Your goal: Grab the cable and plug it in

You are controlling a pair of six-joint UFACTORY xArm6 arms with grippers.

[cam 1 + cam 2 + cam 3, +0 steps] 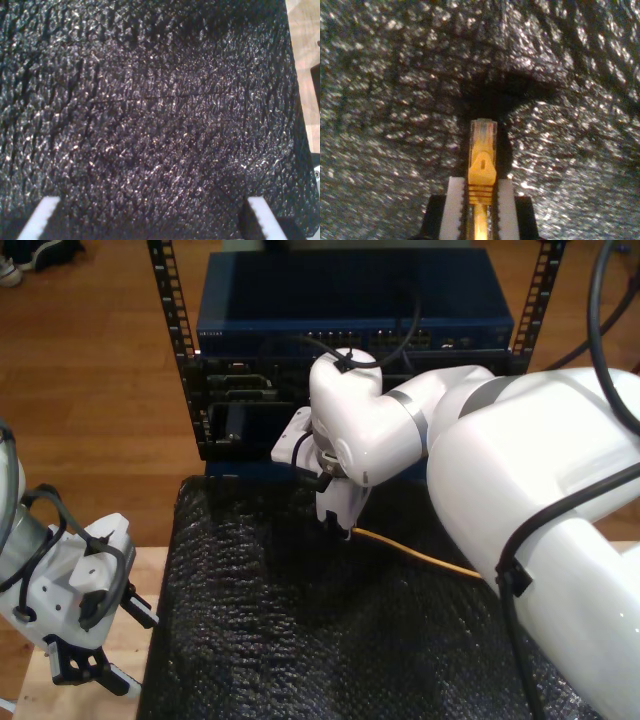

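Yellow-orange network cable (481,172) clamped in my second gripper (480,207), clear plug tip pointing forward past the jaws

Held low over crinkled black foam sheet (300,640), long axis in line with the fingers, slack trailing toward the exterior view's right; blue rack of network gear (350,310) just beyond, far side. Idle at exterior view's lower left, my first gripper (150,220), jaws spread, nothing between

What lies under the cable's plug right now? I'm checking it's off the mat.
Under the plug, held in my second gripper, lies black textured foam mat with a dark shadow. Whether the plug touches the mat is unclear.
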